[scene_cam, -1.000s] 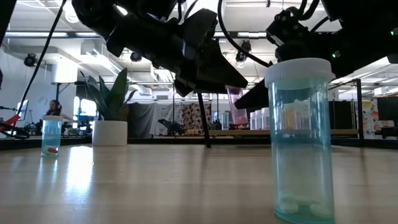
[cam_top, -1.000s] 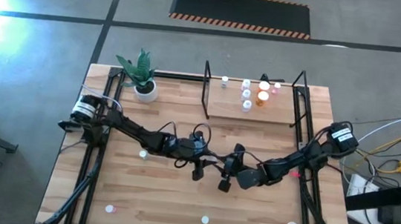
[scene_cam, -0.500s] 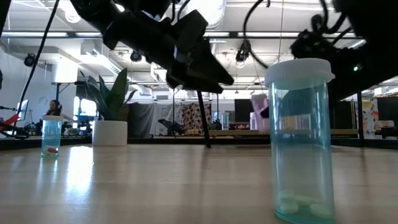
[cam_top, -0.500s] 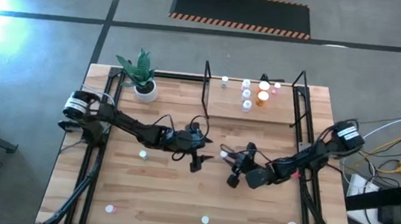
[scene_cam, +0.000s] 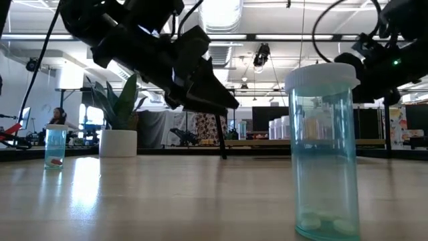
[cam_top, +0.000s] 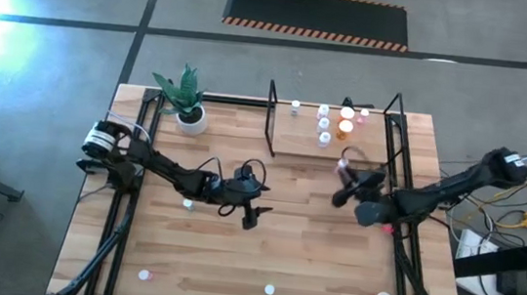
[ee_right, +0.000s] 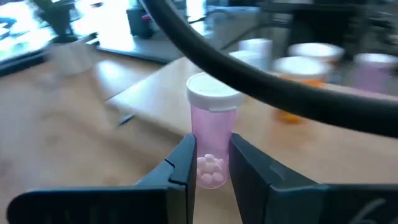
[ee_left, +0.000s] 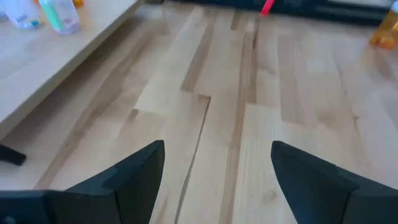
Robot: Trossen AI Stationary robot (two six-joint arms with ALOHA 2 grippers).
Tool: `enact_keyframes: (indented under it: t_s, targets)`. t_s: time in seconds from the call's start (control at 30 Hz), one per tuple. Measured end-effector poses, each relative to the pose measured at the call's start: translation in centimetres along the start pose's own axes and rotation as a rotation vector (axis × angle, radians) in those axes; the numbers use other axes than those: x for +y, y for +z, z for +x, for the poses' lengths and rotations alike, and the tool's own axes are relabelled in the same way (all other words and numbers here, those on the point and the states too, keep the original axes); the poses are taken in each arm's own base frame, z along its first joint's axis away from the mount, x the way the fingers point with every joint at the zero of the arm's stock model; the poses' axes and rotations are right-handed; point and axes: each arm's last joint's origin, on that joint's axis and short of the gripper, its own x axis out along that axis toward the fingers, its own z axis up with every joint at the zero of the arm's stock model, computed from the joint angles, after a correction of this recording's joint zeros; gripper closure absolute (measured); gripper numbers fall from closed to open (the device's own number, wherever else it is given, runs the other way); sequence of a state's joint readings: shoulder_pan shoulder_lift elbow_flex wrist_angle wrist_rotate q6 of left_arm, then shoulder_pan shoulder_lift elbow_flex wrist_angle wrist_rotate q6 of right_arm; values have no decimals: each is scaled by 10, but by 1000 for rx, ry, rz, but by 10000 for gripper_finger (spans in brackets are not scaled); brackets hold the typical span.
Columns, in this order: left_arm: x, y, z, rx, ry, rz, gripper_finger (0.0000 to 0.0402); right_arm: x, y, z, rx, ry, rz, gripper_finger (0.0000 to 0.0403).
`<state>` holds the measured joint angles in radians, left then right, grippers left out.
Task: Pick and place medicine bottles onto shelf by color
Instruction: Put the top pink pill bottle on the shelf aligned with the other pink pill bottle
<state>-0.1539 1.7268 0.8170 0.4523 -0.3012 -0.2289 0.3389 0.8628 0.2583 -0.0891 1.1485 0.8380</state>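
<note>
Large light-wood plank tabletop (cam_top: 233,252) on black metal frame, grey concrete floor (cam_top: 58,47) around. White pot with green spiky plant (cam_top: 188,103) upright near table's far left corner. Black mat with orange-striped edge (cam_top: 317,16) on floor beyond. Seated person (scene_cam: 59,117), apparently, at room's far left.

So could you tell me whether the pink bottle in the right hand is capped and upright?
Yes. The pink bottle stands upright between the right hand's fingers, white cap on top, small pills resting at its bottom.
</note>
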Motion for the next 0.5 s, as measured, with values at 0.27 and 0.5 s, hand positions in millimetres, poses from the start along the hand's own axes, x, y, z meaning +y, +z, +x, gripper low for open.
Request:
enact_keyframes:
  t_s: [0.27,0.5]
  targets:
    - [0,-1,0,-44,-10,-14,123,-42,2,16,-3,-226,84,335]
    - [0,1,0,-53,-12,-14,123,-60,-6,37,66,-307,110,335]
